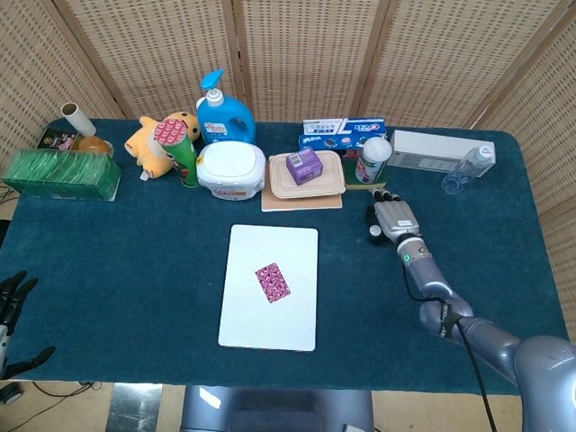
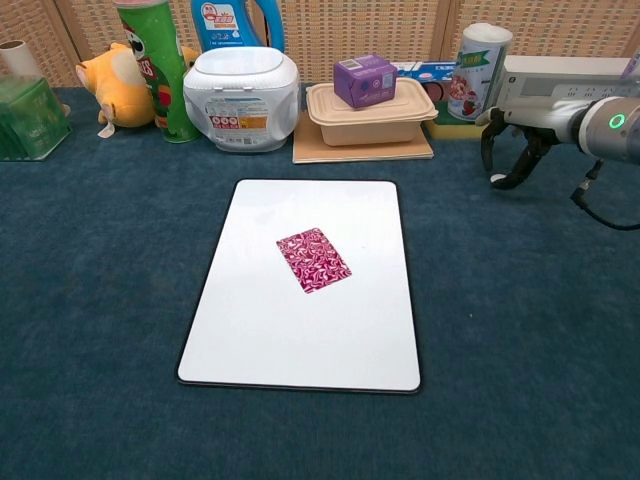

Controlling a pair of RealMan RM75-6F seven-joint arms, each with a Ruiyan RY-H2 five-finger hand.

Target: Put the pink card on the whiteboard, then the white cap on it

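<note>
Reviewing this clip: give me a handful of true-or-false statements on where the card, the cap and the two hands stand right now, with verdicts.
1. The pink card lies on the whiteboard. True.
2. The white cap sits on the card. False: it is over on the blue cloth, between the curled fingers of the right hand.
3. The right hand is above the whiteboard. False: it is off to the board's right, near the tall can.
4. The left hand is at the table's left edge, holding nothing. True.
5. A purple box rests on the beige lidded container. True.
</note>
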